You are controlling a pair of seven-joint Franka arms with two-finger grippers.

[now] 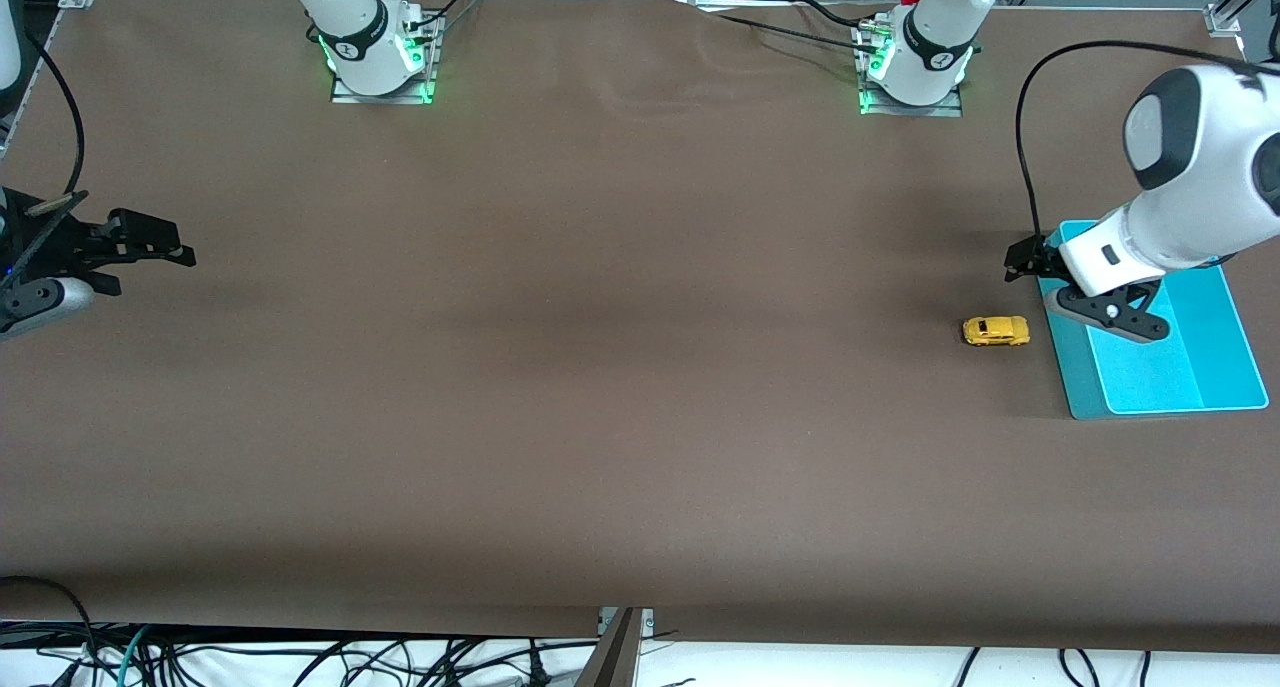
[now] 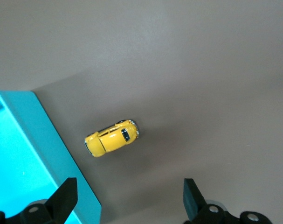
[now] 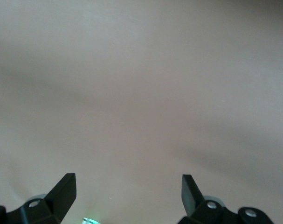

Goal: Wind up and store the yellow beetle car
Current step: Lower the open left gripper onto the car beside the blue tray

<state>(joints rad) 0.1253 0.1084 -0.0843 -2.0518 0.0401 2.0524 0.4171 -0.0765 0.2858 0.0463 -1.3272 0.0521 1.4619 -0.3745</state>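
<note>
- Front view: nearest the camera lies the front edge of the brown bench (image 1: 600,447), with loose cables hanging below it.
- The yellow beetle car (image 1: 996,331) sits on the bench toward the left arm's end, just beside the turquoise tray (image 1: 1225,367), not in it.
- The left pincer (image 1: 1030,259) hangs over the tray's edge close to the car, released and holding nothing.
- The right pincer (image 1: 170,247) waits over bare bench at the right arm's end, well apart from the car, its fingers spread and empty.
- The bases of two other arms stand along the bench's top edge, lit green.
- Left wrist view: the car (image 2: 111,138) rests on all wheels on the bench, alongside the tray's rim (image 2: 62,154); one fingertip (image 2: 66,196) is over that rim.
- Right wrist view: only plain brown bench (image 3: 141,93) shows between the spread fingertips (image 3: 66,186).
</note>
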